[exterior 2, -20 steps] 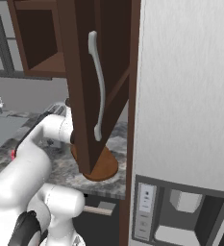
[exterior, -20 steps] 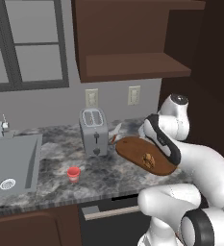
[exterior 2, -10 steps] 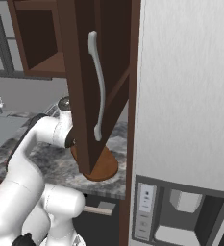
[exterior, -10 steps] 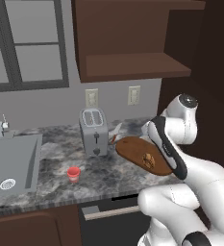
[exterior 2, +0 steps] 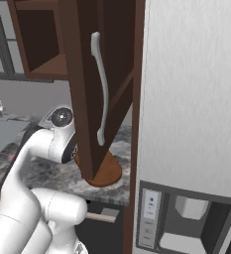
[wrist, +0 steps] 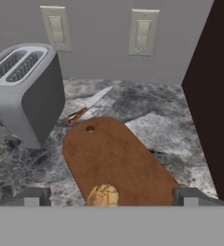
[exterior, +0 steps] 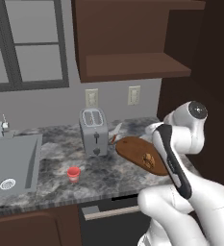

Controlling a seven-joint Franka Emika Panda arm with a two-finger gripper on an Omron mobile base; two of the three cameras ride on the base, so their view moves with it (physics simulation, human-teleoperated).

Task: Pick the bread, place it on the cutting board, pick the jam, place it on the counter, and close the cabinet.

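My hand (wrist: 111, 196) hangs over the cutting board (wrist: 118, 161), its two fingertips (wrist: 35, 196) spread wide apart with nothing between them. The bread (wrist: 103, 196) sits on the board's near end, roughly midway between the tips; I think it is clear of both, though the bottom of the hand view cuts it off. Taking the board as my landmark: it lies flat on the counter (exterior: 56, 158), its far end with the small hole pointing toward the wall. A knife (wrist: 87, 105) lies just past that far end. The toaster (exterior: 93, 130) stands beside the board on the sink (exterior: 12, 161) side, and the jam (exterior: 73, 173) is on the counter beyond the toaster, toward the sink. Above the board the cabinet (exterior 2: 94, 84) door stands open, silver handle (exterior 2: 101, 87) facing the fridge
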